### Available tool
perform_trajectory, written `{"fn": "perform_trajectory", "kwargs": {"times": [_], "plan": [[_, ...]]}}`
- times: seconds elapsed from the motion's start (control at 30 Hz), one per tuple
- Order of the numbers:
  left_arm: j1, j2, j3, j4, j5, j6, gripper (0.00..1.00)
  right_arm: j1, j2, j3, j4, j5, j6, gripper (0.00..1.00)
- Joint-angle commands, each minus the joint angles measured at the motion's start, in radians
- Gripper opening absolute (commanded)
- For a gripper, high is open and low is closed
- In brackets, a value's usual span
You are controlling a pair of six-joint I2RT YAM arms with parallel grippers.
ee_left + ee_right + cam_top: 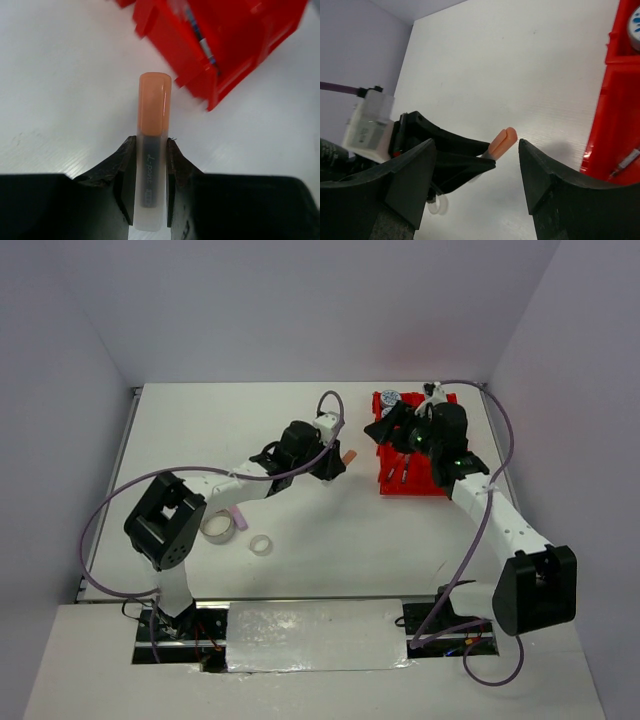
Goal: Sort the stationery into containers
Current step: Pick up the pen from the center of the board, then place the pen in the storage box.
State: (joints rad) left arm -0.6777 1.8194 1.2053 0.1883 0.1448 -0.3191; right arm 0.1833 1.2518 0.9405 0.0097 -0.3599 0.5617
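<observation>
One orange-capped short stick (152, 150) is clamped in the left gripper (150, 147). The fingers (122, 172) press on opposite sides of its dark barrel, and the cap end projects clear of the tips.

**Location.** In the top view the stick sits at centre frame, over the white table (250, 430), just left of the red tray (412, 488). In the left wrist view the tray's near corner fills the upper right.

**Appearance.** The stick has a translucent orange cap with a rounded end. The barrel is short and dark grey with small printed lettering, and the tail is pale and frosted.

**Handling (assessment).**
- The stick is probably light and rigid.
- The plastic looks smooth, so it may slip or pivot under a weak pinch.
- The barrel mid-length, where it is now held, appears to be the best purchase; the tapered cap would offer less.

**Right gripper.** The right gripper (476, 150) has its jaws spread wide, with nothing between them.

**Other items.** Two clear tape rings (217, 528) lie at lower left of the top view.
</observation>
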Motion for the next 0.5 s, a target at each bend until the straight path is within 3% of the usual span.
{"fn": "perform_trajectory", "kwargs": {"times": [0.0, 0.13, 0.47], "plan": [[-0.002, -0.051, -0.033, 0.19, 0.12, -0.076, 0.0, 0.057, 0.015, 0.004, 0.144, 0.048, 0.049, 0.73], [-0.002, -0.08, -0.062, 0.267, 0.188, -0.112, 0.0, 0.111, 0.057, 0.012, 0.121, 0.127, 0.076, 0.71], [0.0, -0.147, -0.09, 0.315, 0.18, -0.115, 0.0, 0.171, 0.063, -0.026, 0.107, 0.294, 0.099, 0.69]]}}
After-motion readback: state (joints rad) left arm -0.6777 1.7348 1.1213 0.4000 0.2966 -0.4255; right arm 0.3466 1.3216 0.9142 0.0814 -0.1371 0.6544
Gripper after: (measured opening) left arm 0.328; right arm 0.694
